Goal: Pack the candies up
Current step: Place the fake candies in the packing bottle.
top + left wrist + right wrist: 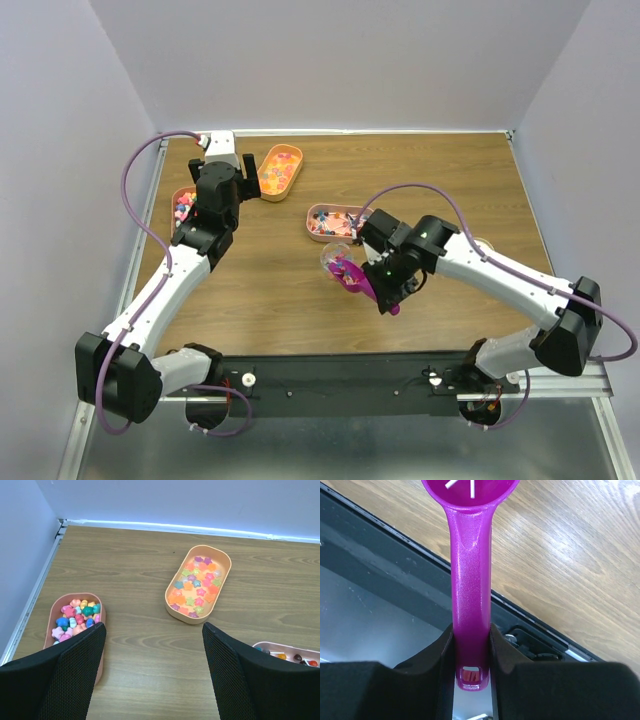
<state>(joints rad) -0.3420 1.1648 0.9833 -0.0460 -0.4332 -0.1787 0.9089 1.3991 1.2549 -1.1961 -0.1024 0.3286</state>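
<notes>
Candies [196,586] lying in three peach trays [192,620] on the wooden table [130,555], left gripper [154,628] hovering above them with fingers wide apart and empty, right gripper [471,652] clamped on the handle of the magenta scoop [470,580]

candies [196,586], tiny, multicoloured; lying in trays [192,619]

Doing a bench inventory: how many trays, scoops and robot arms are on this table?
Trays: 3 (far tray, left tray, middle tray)
Scoops: 1 (magenta scoop)
Robot arms: 2 (left arm, right arm)
Total: 6
</notes>
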